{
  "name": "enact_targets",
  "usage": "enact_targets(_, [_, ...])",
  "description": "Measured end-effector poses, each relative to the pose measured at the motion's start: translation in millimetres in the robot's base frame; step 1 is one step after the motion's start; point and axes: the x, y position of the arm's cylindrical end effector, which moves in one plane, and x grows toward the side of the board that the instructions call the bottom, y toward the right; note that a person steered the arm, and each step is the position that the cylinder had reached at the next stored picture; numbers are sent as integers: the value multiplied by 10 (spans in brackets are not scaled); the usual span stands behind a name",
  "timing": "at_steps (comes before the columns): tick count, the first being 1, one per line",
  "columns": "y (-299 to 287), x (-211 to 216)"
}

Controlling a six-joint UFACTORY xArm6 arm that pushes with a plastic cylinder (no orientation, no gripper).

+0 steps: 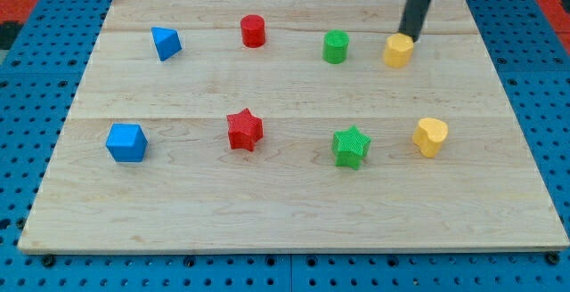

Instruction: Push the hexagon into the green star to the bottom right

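Observation:
The yellow hexagon (398, 50) sits near the view's top right of the wooden board. My tip (411, 36) is at the hexagon's upper right edge, touching or almost touching it; the dark rod rises from there out of the view's top. The green star (351, 146) lies below and a little left of the hexagon, in the board's lower right part.
A green cylinder (335, 47) stands left of the hexagon. A yellow heart (429, 136) lies right of the green star. A red star (244, 130), red cylinder (253, 31), blue triangle (166, 43) and blue cube (126, 142) lie further left. Board edge (294, 246) at the bottom.

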Motion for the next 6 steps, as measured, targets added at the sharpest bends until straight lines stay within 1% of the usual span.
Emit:
enact_targets(1, [284, -7])
enact_targets(2, [931, -17])
enact_targets(3, [995, 335])
enact_targets(4, [567, 419])
enact_targets(6, [-456, 219])
